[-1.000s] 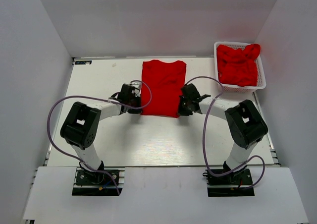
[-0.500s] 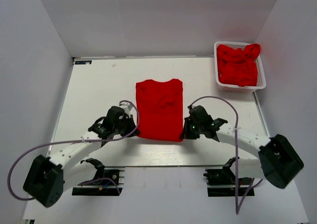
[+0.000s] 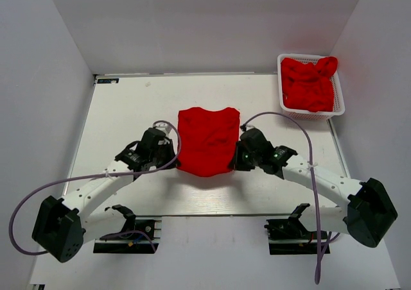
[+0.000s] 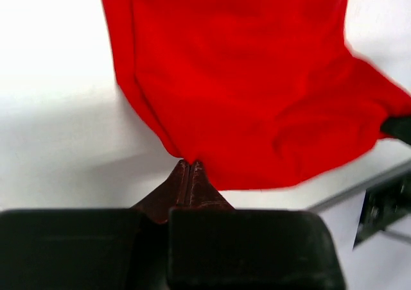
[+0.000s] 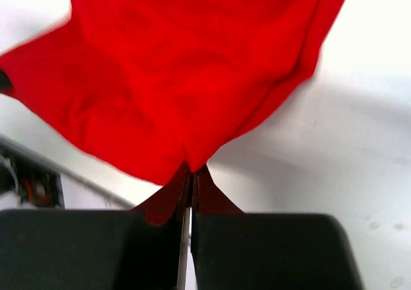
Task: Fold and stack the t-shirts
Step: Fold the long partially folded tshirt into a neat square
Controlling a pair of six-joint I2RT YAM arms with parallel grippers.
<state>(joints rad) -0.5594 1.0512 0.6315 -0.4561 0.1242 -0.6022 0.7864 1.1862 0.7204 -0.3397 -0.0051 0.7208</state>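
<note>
A red t-shirt [image 3: 207,140], partly folded into a narrow panel, lies mid-table with its near end lifted. My left gripper [image 3: 172,160] is shut on the shirt's near-left corner; in the left wrist view the gripper [image 4: 189,163] pinches the cloth [image 4: 257,78] at its tip. My right gripper [image 3: 236,160] is shut on the near-right corner; in the right wrist view the gripper [image 5: 192,169] pinches the cloth [image 5: 180,72]. The near hem sags between the two grippers. More red t-shirts [image 3: 308,83] lie crumpled in the basket.
A white lattice basket [image 3: 338,96] stands at the back right of the white table [image 3: 122,110]. White walls close in the left, right and back. The table's near edge shows in both wrist views, with dark frame parts [image 4: 385,200] beyond it.
Both grippers first dragged the shirt toward the near edge, then lifted its near end. The near hem now hangs raised off the table.
</note>
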